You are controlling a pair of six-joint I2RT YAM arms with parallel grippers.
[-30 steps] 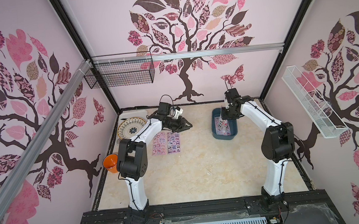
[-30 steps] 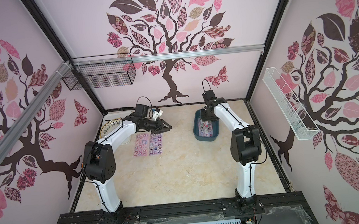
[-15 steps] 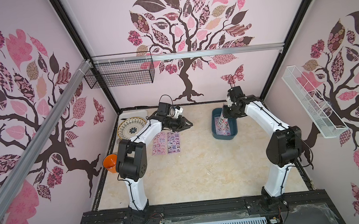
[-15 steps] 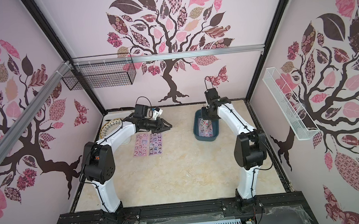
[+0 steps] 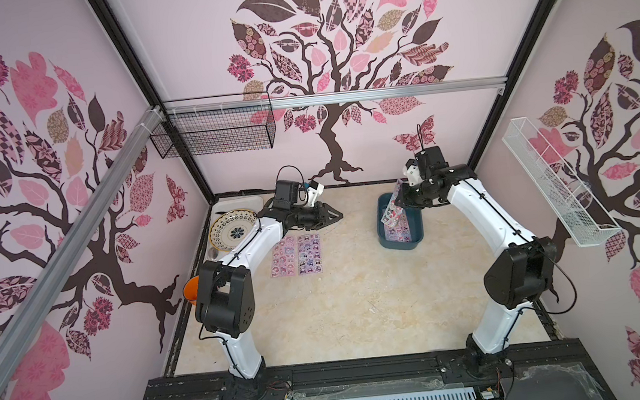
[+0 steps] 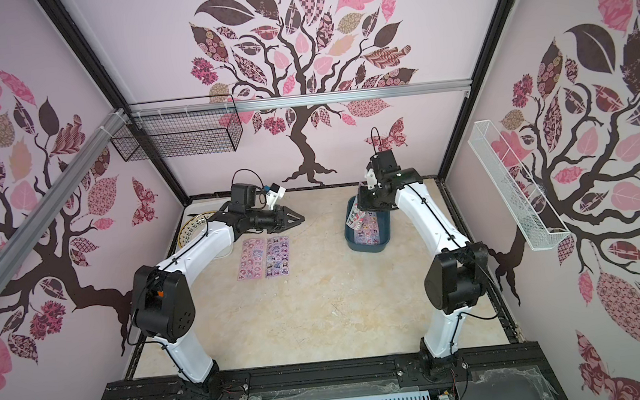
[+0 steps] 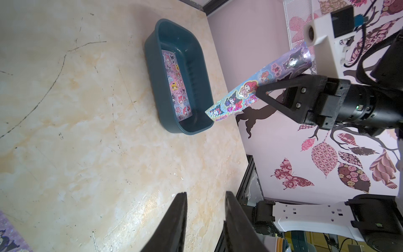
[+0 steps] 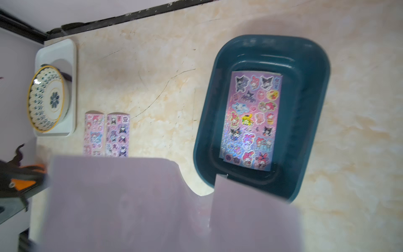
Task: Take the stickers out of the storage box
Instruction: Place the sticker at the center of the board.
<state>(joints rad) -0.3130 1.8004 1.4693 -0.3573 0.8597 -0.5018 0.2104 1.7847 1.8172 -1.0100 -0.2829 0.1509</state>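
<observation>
The right gripper (image 7: 259, 91) is clamped on a glittery sticker sheet (image 7: 245, 88), holding it slanted in the air over the dark teal storage box (image 5: 400, 246). Its low corner is by the rim (touching or not, I cannot tell). The print looks like My Melody and Kuromi characters, and any lettering is too small to read.

A second sheet (image 8: 250, 122) lies flat on the box floor. A pink sheet (image 5: 283, 255) and a purple sheet (image 5: 309, 253) lie side by side on the marble-look tabletop (image 5: 358, 303). Above their far ends hovers the left gripper (image 7: 206, 209), jaws apart and empty, pointing at the box.

In the far corner a patterned plate (image 5: 234, 231) sits on a white tray (image 8: 72, 87). In the right wrist view the lifted sheet's pale back hides the lower half.
</observation>
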